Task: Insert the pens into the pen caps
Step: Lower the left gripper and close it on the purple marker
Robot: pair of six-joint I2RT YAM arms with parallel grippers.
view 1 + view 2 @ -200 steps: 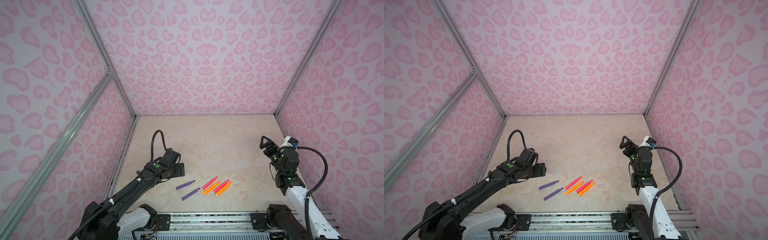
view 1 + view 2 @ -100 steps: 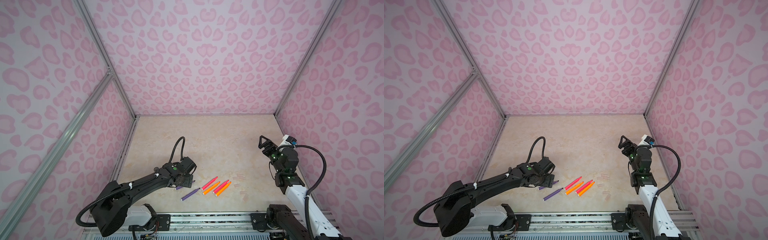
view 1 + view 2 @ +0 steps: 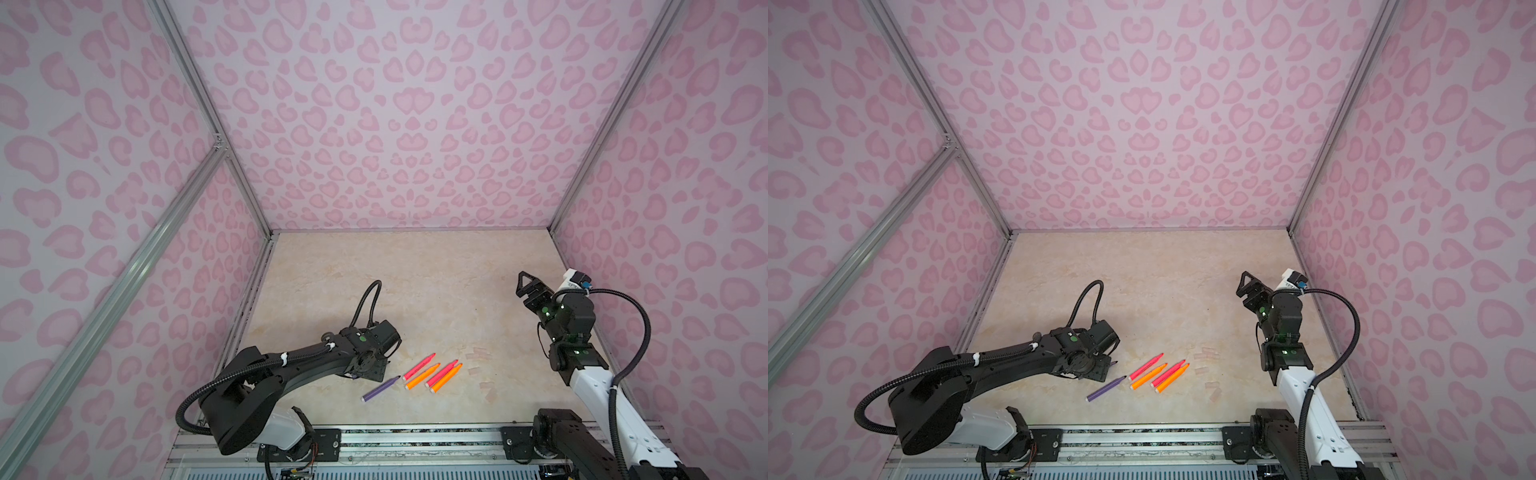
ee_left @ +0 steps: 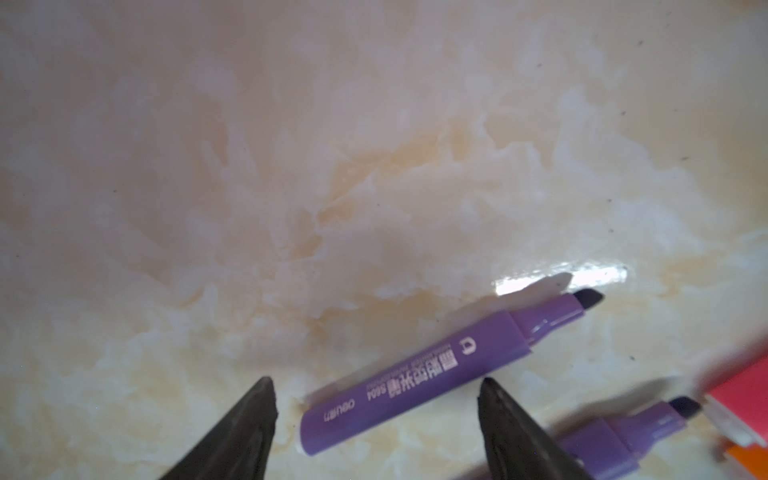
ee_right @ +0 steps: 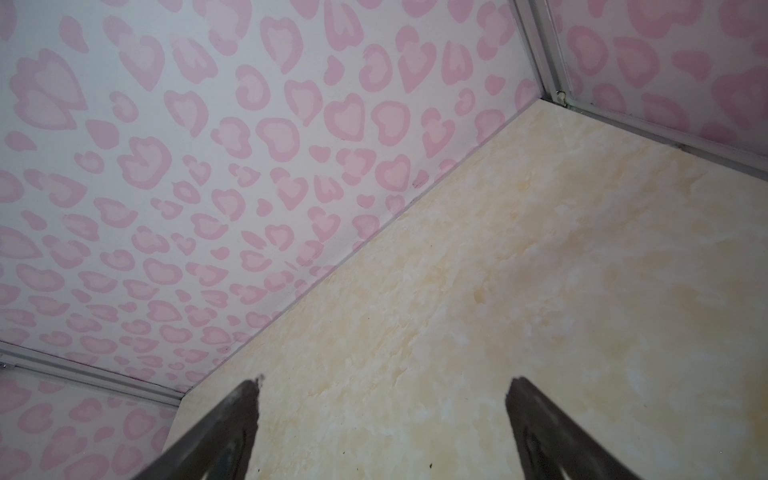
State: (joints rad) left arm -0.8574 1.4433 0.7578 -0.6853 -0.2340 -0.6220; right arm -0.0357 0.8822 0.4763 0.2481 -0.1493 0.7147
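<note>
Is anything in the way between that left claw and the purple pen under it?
Nothing visible. In the left wrist view the left gripper has its jaws open on either side of the purple pen, which lies flat on the table with bare gaps on both sides. A second purple pen lies just outside the jaws.

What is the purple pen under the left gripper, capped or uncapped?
Uncapped: the pen shows a bare dark tip in the left wrist view.
</note>
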